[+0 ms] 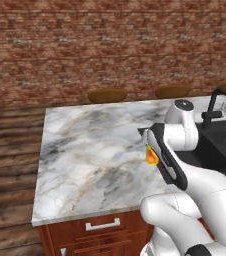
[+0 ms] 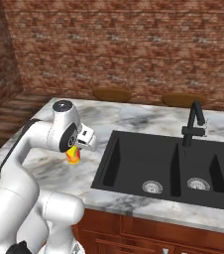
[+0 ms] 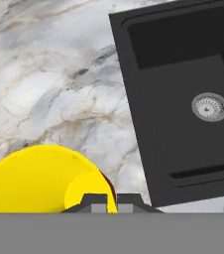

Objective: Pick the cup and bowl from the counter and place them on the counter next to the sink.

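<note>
We see first the counter (image 1: 90, 150), a wide slab of white marble with grey and tan veins, which lies over reddish-brown cabinets with a pale drawer handle (image 1: 102, 225). Behind it stands a red brick wall (image 1: 110, 45), and two round brown stool seats (image 2: 112, 94) show just past the far edge of the counter.

Next in size is the sink (image 2: 134, 163), black and rectangular, with two basins set into the counter. Each basin has a round steel drain (image 2: 152, 187), and a black angular faucet (image 2: 193, 124) rises at its far side. In the hand view we look down on one basin and its drain, with bare marble beside it.

The white arm bends over the counter near the left edge of the sink. The gripper (image 3: 105, 202) points down, and its jaws are closed on the rim of the cup (image 2: 74, 156).

The cup is small and yellow, with a red-orange blotch on its side. It hangs under the hand, over the marble just beside the sink. We cannot tell if its bottom touches the counter.
</note>
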Controlling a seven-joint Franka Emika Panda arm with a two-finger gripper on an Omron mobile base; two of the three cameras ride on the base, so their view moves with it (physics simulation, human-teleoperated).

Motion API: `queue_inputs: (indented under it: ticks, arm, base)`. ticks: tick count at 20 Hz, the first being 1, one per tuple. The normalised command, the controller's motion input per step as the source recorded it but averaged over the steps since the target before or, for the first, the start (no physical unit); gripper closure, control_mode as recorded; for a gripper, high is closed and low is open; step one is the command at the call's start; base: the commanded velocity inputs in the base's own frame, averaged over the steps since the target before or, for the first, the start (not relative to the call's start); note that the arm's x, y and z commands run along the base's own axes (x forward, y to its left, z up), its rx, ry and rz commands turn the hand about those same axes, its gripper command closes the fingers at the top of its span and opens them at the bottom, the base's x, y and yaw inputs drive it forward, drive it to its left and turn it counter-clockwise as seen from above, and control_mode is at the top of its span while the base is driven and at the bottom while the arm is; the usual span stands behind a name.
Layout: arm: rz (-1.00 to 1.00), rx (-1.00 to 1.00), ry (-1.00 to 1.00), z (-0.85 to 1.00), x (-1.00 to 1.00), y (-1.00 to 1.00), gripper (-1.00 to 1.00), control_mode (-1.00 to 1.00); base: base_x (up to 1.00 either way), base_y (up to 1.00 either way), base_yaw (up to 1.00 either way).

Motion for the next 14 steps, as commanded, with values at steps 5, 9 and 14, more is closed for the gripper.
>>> queue_inputs:
  ticks: [5, 9, 14]
  arm:
    - [0.0, 0.0, -0.07, -0.01, 0.0, 0.0, 1.0, -1.0]
    - [0.0, -0.01, 0.09, 0.0, 0.02, 0.0, 1.0, -1.0]
    - [0.0, -0.02, 0.21, 0.0, 0.12, 0.0, 1.0, -1.0]
  base:
    - [0.0, 0.0, 0.0]
    - [0.0, 0.0, 0.0]
    - [0.0, 0.0, 0.0]
